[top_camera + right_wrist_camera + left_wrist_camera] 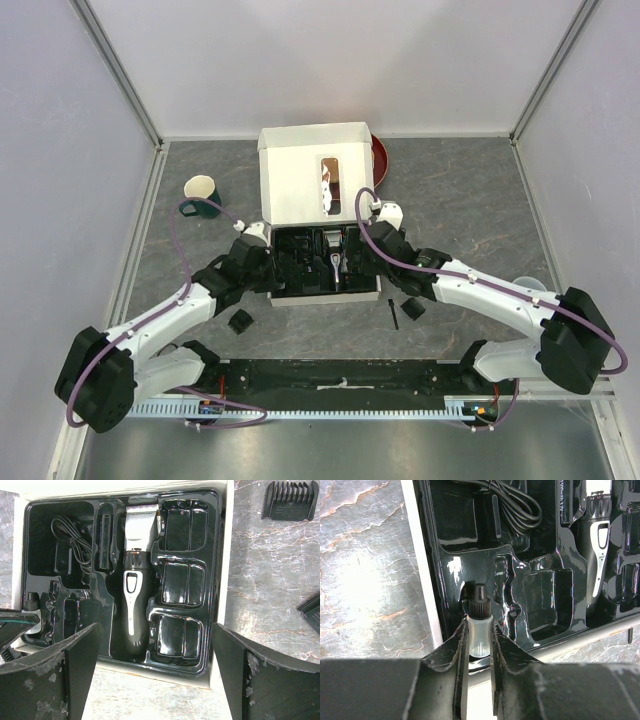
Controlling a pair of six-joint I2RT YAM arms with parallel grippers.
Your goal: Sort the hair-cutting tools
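Observation:
A white box holds a black moulded tray (300, 285). The black-and-silver clipper (135, 580) lies in its middle slot and also shows in the top view (335, 262). The black cable (70, 540) is coiled in the tray's far-left pocket. My left gripper (479, 626) is shut on a small clear bottle with a black cap (480, 640) at the tray's near-left corner. My right gripper (156, 630) is open and empty above the tray's near edge. Comb guards lie on the table left (240, 321) and right (412, 307) of the box. A thin black brush (393, 313) lies beside the right one.
The box lid (315, 180) stands open at the back, with a red bowl (380, 160) behind it. A green mug (203, 196) stands at the back left. Another comb guard (290, 500) lies right of the box. Three right-hand tray pockets (180, 582) hold nothing.

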